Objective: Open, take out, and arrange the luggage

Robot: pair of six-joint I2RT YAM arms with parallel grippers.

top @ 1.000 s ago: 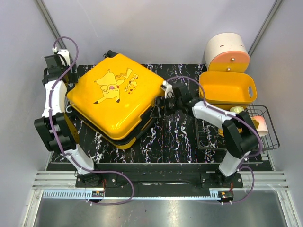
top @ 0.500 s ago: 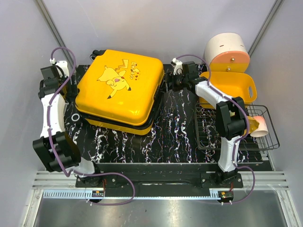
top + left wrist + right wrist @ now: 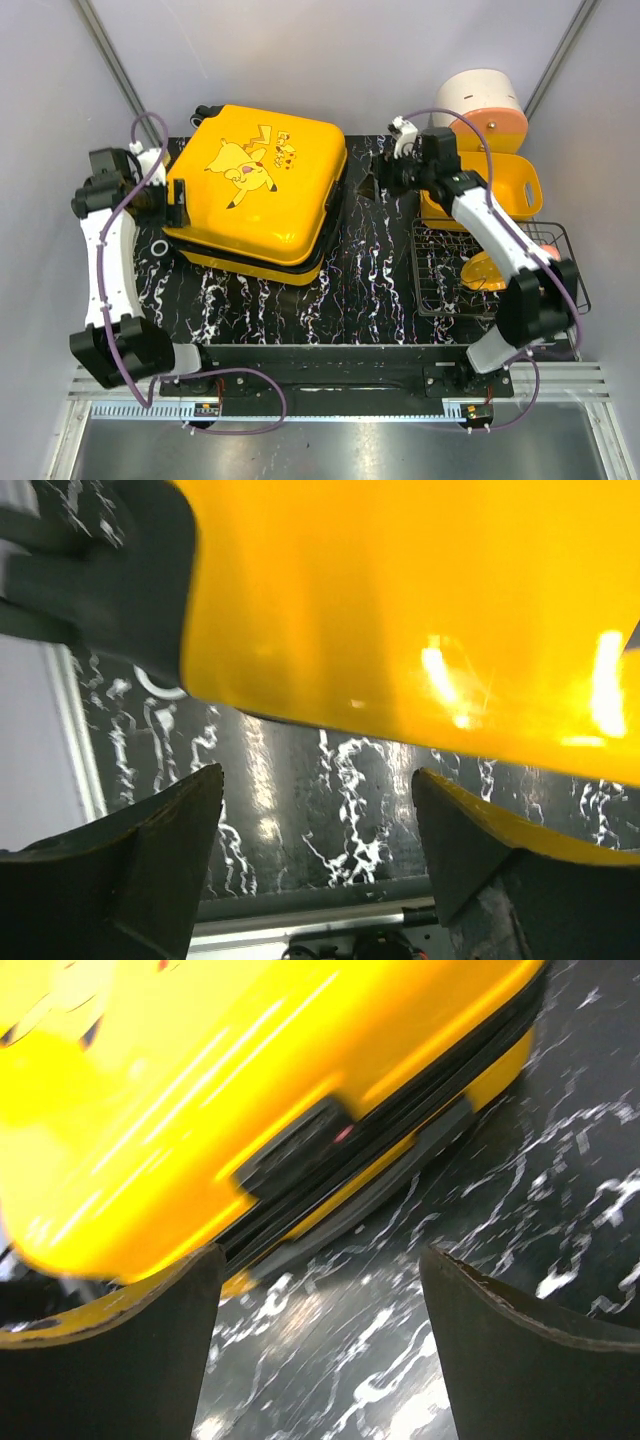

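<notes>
On the black marbled mat [image 3: 370,285], a yellow bin [image 3: 515,180] sits behind a wire basket [image 3: 440,288]; a white and orange drum [image 3: 480,105] stands behind them.

The suitcase [image 3: 255,190] lies nearly square now, no longer corner-on as it was a second ago; it is turned anticlockwise as seen from above (most of that turn falls in the first half-second). The right gripper [image 3: 368,188] is no longer pressed to the suitcase's right corner: it hangs clear of the right side, fingers pointing toward it. The left gripper [image 3: 170,205] is no longer behind the suitcase's back-left corner; it sits close against the left edge.
</notes>
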